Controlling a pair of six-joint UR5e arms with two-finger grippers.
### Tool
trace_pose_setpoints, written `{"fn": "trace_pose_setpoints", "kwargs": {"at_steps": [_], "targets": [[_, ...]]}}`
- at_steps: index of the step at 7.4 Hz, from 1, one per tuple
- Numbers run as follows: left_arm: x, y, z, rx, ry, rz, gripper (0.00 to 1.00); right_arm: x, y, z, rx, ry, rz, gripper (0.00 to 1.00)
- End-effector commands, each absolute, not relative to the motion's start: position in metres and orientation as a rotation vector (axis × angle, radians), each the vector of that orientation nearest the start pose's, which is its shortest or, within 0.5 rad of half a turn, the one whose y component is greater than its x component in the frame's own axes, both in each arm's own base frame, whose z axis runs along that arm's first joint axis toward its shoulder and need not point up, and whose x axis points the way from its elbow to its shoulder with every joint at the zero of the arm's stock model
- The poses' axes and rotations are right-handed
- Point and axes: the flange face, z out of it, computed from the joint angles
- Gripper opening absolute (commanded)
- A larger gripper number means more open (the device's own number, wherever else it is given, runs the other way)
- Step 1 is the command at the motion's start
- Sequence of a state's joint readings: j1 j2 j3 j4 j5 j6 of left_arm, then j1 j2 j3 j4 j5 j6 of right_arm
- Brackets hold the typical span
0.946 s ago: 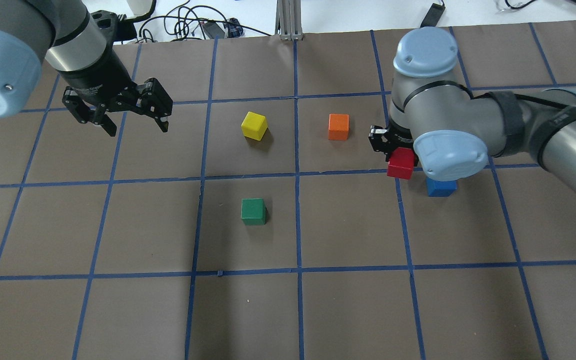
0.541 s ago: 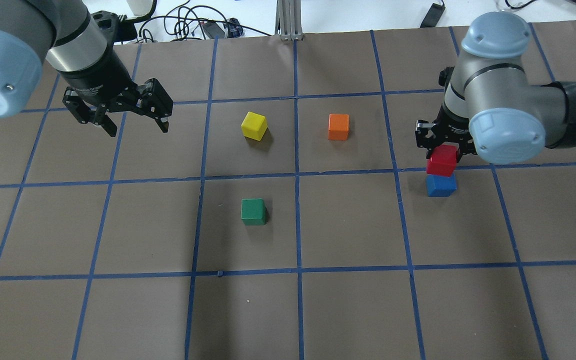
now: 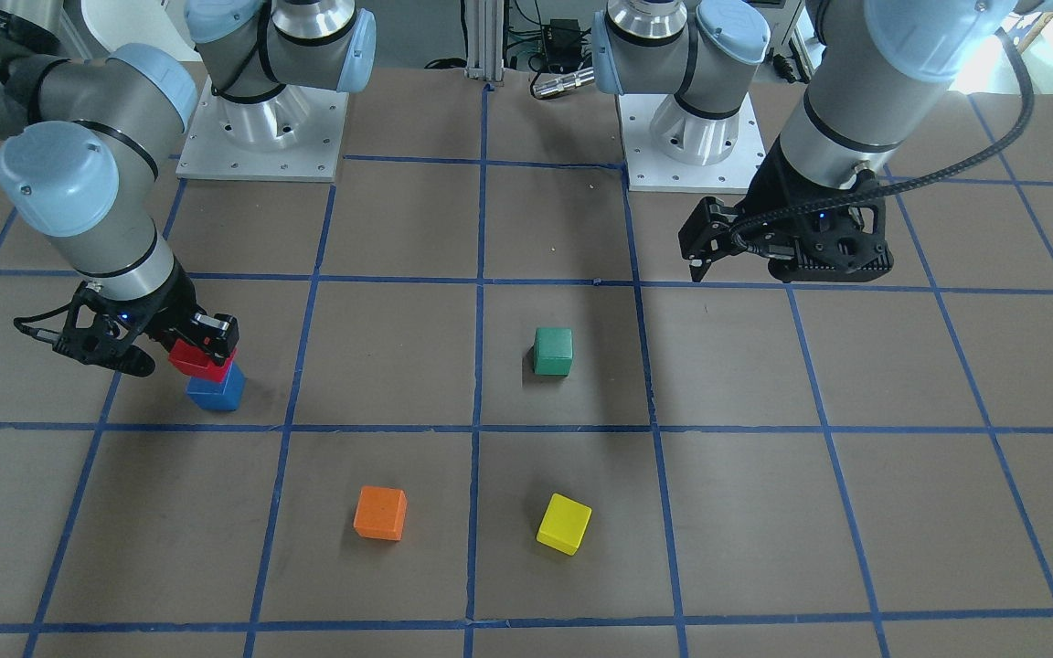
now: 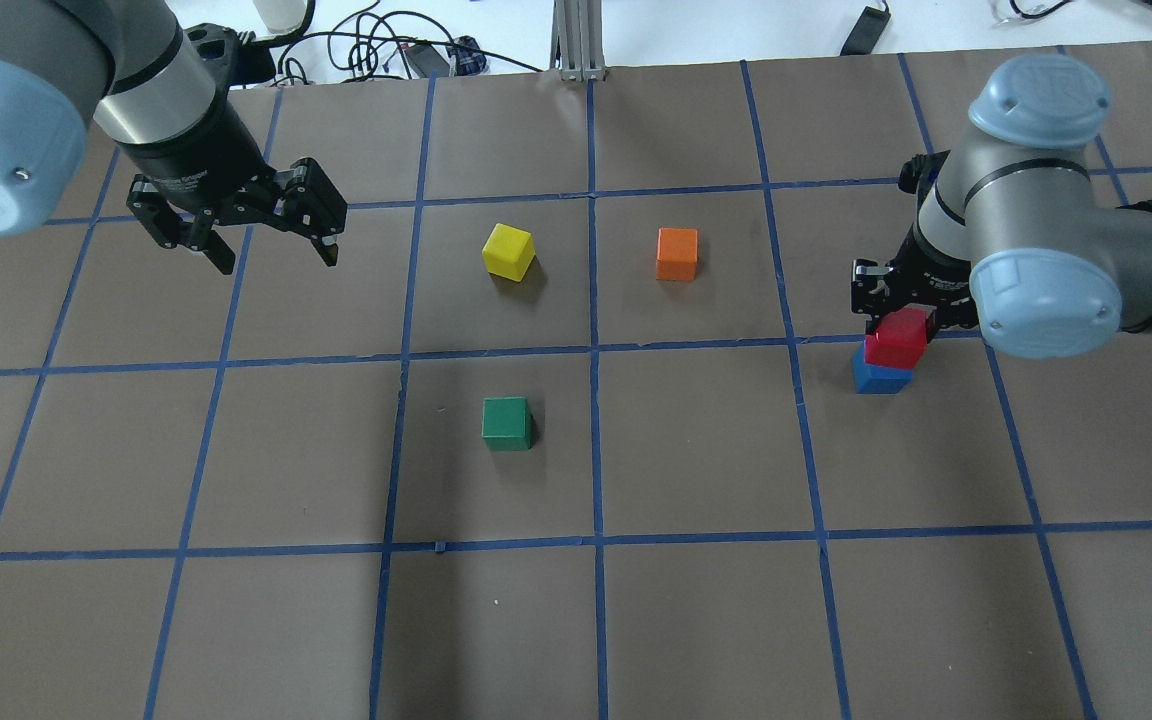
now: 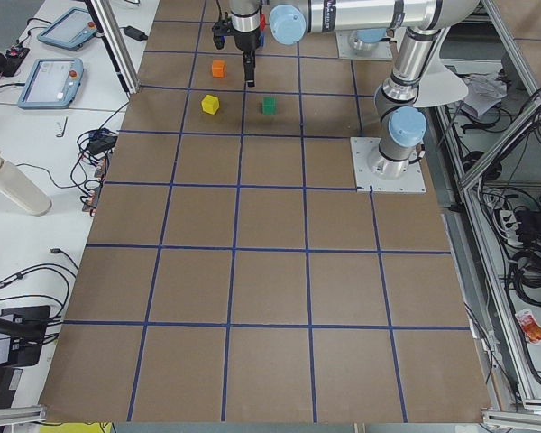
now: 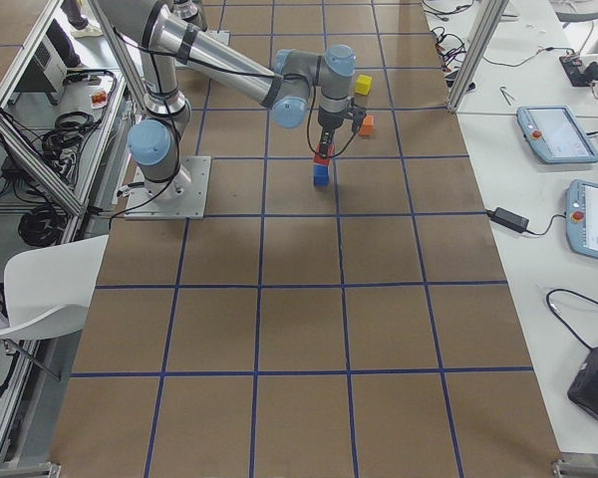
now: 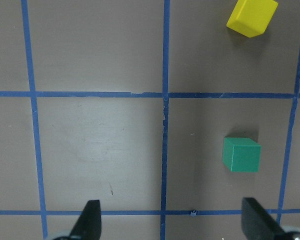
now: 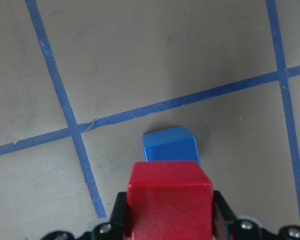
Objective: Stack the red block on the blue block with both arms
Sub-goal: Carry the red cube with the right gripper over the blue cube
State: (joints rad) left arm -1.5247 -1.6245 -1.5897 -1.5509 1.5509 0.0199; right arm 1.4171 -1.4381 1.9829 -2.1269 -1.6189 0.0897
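So here's where you're at: your right gripper [image 4: 898,318] is clamped on the red block [image 4: 896,340], one finger on each side, and the right wrist view shows that pinch really clearly. The red block is right over the blue block [image 4: 876,380], way out on the robot's right side of the table [image 4: 696,620], just inside a corner of the blue tape grid. From the front camera the red one looks nudged a bit off-centre from the blue one, not squarely lined up. You can't really tell from any view whether red is actually resting on blue or hanging a hair above it. Your left gripper [image 4: 274,258] is well away on the other side, hanging above the table with its fingers [image 7: 90,220] spread wide and nothing between them. The green block [image 4: 506,422], yellow block [image 4: 508,250] and orange block [image 4: 677,253] sit around the middle of the table, all apart from each other and from both grippers.
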Motion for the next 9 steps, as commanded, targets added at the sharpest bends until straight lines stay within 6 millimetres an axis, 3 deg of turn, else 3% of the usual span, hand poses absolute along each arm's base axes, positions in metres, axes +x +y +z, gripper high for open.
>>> {"fn": "trace_pose_setpoints", "kwargs": {"at_steps": [1,3,9], "targets": [[-0.112,-0.514,0.453,-0.040,3.162,0.084,1.00,0.042,-0.500,0.272,0.339,3.173,-0.156,0.00],[-0.112,-0.515,0.451,-0.020,3.162,0.091,1.00,0.032,-0.500,0.271,0.292,3.178,-0.149,0.00],[-0.112,-0.517,0.449,-0.023,3.162,0.098,1.00,0.039,-0.495,0.259,0.206,3.151,-0.104,0.00]]}}
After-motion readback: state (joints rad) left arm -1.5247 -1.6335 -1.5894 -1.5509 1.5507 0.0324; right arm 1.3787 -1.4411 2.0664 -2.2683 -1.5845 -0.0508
